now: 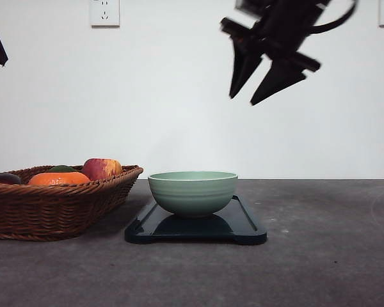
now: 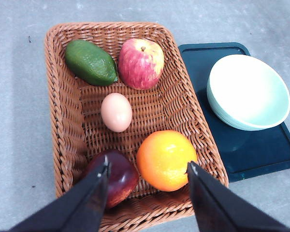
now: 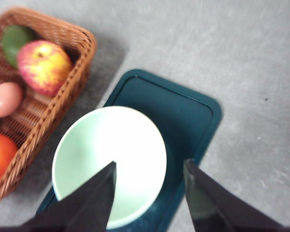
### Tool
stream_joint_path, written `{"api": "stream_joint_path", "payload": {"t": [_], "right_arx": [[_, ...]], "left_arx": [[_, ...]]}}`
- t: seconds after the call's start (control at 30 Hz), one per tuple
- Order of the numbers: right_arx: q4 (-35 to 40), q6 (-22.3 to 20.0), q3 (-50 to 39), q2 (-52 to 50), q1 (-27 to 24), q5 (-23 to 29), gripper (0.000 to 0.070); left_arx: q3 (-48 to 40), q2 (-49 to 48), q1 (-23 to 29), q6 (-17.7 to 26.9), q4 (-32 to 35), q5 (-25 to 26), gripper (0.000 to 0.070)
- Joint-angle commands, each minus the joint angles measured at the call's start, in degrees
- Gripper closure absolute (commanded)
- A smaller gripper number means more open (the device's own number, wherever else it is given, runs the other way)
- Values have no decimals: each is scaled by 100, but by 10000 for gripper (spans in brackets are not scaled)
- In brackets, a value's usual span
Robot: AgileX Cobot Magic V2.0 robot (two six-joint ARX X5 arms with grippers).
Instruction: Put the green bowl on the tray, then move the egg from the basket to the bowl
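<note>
- The green bowl (image 1: 192,192) sits upright on the tray (image 1: 249,230), near the middle, so the first half of the job looks done and the bowl is within easy reach of the fruit.
- The right gripper (image 1: 241,98) hangs high above the bowl with its jaws wide apart and nothing in them. From its own wrist view the right gripper (image 3: 150,166) looks straight down into the empty bowl (image 3: 108,162), which suggests it has let go and is clear of the rim.
- The egg (image 2: 116,112) lies near the middle of the basket floor, apart from the avocado (image 2: 91,62) and red apple (image 2: 141,63) on one side and the orange (image 2: 166,160) and a dark red fruit (image 2: 114,176) on the other, so there is room for fingers around it.
- The left gripper (image 2: 147,170) is poised over the basket, jaws spread wide and empty, roughly over the orange and dark fruit, not yet over the egg.
- The front view catches just a dark sliver at its upper left edge, probably part of the left arm, though I cannot be sure.
</note>
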Motion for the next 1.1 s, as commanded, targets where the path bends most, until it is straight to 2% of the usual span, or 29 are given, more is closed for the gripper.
{"api": "stream_joint_path", "payload": {"t": [0.0,0.2,0.6,0.87,0.9,1.0,1.07], "right_arx": [[304,-161,-401,-329,35,19,428],[773,-383,-1785,-1475,26,31,428],[797,-369,-3758,-3264,26,24,428],[885,-217,-3994,-3516,28,-18,428],[937,-217,-3994,-3514,28,-20,428],[1108,-213,-3994,-3514,28,-20,428],[1173,-212,-3994,-3514,28,-17,428]], "left_arx": [[140,33,-15,-128,50,28,385],[140,33,-15,-282,61,28,385],[140,33,-36,-302,-84,33,384],[550,549,-63,-299,-415,12,378],[690,713,-63,-298,-508,11,367],[1133,1256,-63,-277,-755,13,259],[1452,1648,-63,-261,-934,11,259]]}}
